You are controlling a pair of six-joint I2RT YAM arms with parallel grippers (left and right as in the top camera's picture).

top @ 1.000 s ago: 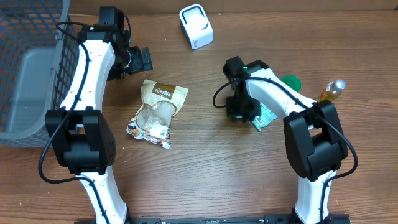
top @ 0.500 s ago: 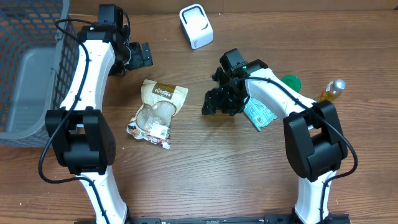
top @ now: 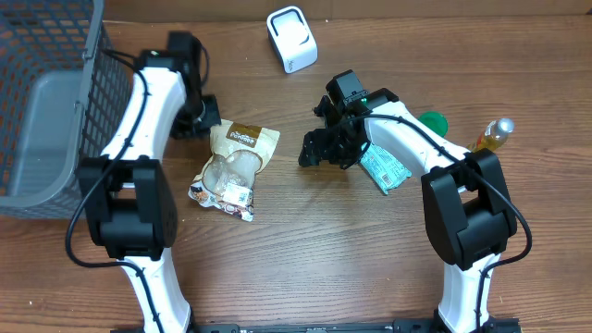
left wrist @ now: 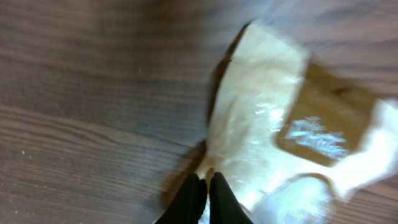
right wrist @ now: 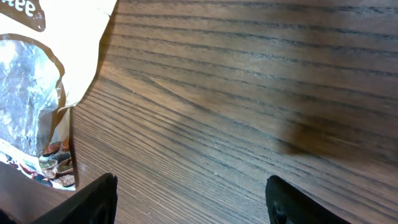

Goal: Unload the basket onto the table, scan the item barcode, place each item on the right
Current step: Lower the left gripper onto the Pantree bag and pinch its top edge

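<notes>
The snack pouch (top: pixel 231 166) lies flat on the wooden worktop (top: pixel 324 240), left of centre in the overhead frame. It is cream with a brown label panel at its upper end, a glossy clear window in the middle and a printed lower edge. In the left wrist view the pouch (left wrist: pixel 267 124) looks crinkled and shiny.

The left pincer (top: pixel 208 118) sits at the pouch's upper left corner. Its fingers are pressed together (left wrist: pixel 203 180) at the pouch's edge, and whether they pinch the film cannot be told.

The right pincer (top: pixel 313 150) hangs just right of the pouch with its fingers spread wide and nothing between them (right wrist: pixel 189 186), only bare wood grain.

Under the right arm lies a teal packet (top: pixel 387 168). A green round lid (top: pixel 431 120) and a small bottle (top: pixel 495 132) sit further right.

The white boxy scanner (top: pixel 291 37) stands at top centre, and a grey wire basket (top: pixel 46 92) fills the upper left.
</notes>
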